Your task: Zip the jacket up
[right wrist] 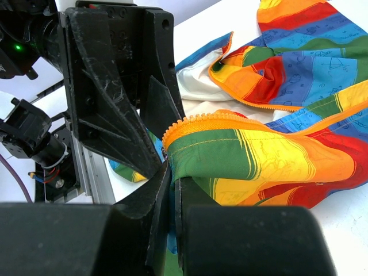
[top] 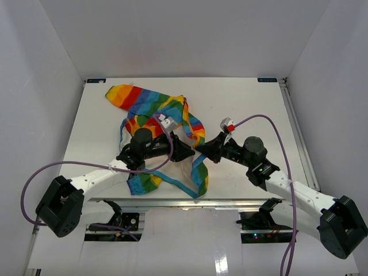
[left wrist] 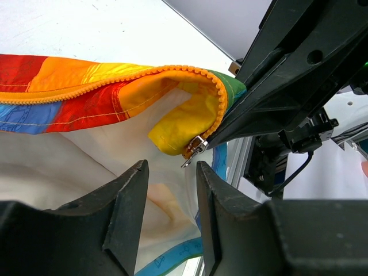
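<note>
The jacket [top: 146,100] is seen in the middle of the white table [top: 247,98], spread open and crumpled. One striped part reaches to the upper left of the top view, and the light-blue trim [top: 198,172] runs down to the lower centre. The two arms meet over its lower right part. There the left gripper [top: 188,152] and the right gripper [top: 202,150] are placed tip against tip.

In the left wrist view, the left gripper [left wrist: 171,184] is shown at the bottom of the frame. Its jaws are moderately apart and nothing is held between them. The small metal zipper slider [left wrist: 197,145] hangs just above this gap, at the end of a curved row of orange zipper teeth [left wrist: 86,92]. The white lining [left wrist: 69,155] is seen under the teeth, at the left of the frame.

In the right wrist view, the right gripper [right wrist: 171,184] is closed at the lower centre. The folded edge of the jacket [right wrist: 259,161] is pinched in it, where the green stripe meets the orange teeth. From there the cloth is spread to the right of the frame.
</note>
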`<state>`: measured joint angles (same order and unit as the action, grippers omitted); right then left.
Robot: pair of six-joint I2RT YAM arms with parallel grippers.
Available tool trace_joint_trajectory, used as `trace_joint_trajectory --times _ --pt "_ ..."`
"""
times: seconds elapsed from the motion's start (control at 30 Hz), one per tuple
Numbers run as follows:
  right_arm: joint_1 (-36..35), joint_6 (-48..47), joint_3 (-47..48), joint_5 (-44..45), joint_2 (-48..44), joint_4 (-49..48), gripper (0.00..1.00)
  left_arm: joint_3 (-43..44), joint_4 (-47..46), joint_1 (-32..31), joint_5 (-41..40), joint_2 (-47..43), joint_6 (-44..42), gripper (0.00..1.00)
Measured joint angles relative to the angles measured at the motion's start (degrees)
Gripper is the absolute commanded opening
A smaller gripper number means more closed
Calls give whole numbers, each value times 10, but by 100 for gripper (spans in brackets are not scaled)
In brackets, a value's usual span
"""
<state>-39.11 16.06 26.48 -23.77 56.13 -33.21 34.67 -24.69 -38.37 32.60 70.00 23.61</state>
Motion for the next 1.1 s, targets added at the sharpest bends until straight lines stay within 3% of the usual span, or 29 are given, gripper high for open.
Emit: trace_joint_trajectory --times 0.03,0.1,0.23,0.27,1.1 --pt "0 0 0 0 -1 0 8 0 -3 0 0 0 1 44" --pt "0 0 0 0 -2 0 8 0 -12 0 0 0 3 34" --pt "0 0 0 1 -3 -1 8 -1 -28 0 4 1 9 3" --pt "0 0 -1 1 -3 -2 8 -1 -31 0 5 1 10 1" --pt "0 -1 -1 25 -9 15 8 -3 16 -1 -18 -17 2 0"
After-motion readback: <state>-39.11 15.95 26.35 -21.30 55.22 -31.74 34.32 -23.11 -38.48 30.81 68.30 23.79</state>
